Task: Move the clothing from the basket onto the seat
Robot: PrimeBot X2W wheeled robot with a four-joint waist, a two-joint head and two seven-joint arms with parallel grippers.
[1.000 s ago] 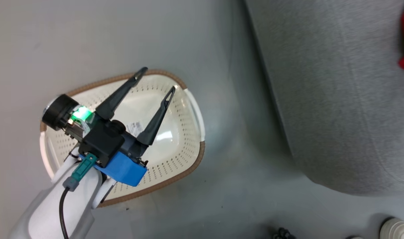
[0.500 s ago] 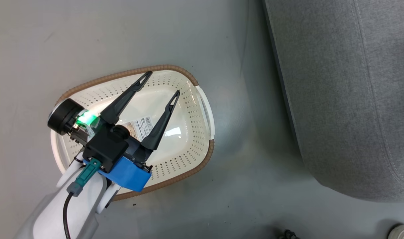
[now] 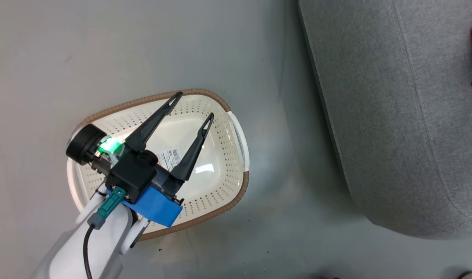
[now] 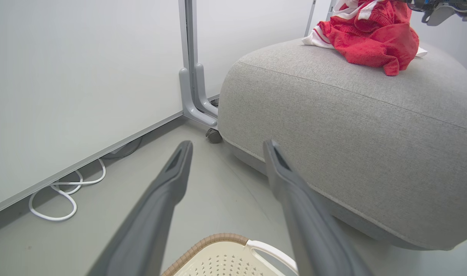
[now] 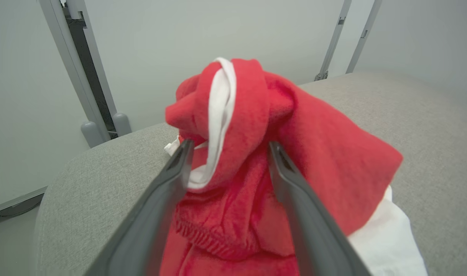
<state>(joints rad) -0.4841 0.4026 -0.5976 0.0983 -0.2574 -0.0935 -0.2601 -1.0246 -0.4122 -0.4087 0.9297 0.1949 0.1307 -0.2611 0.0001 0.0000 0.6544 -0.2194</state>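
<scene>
The left gripper (image 3: pixel 195 104) hung over the basket (image 3: pixel 236 193), its two fingers spread wide with nothing between them. Beneath those fingers the basket's floor was bare but for a barcode label (image 3: pixel 169 158). In the left wrist view, the basket's rim (image 4: pixel 218 238) sat just under the gripper (image 4: pixel 227 143), and a white cable (image 4: pixel 53 214) lay on the floor ahead to its left. The seat (image 3: pixel 395 116) stood to the right of the left gripper, apart from the basket. The clothing (image 4: pixel 371 34) lay heaped on the seat's top (image 4: pixel 352 134). The right gripper (image 5: pixel 230 142) stood with its fingers parted wide, a bunched red and white fold of clothing (image 5: pixel 256 115) lying between them.
</scene>
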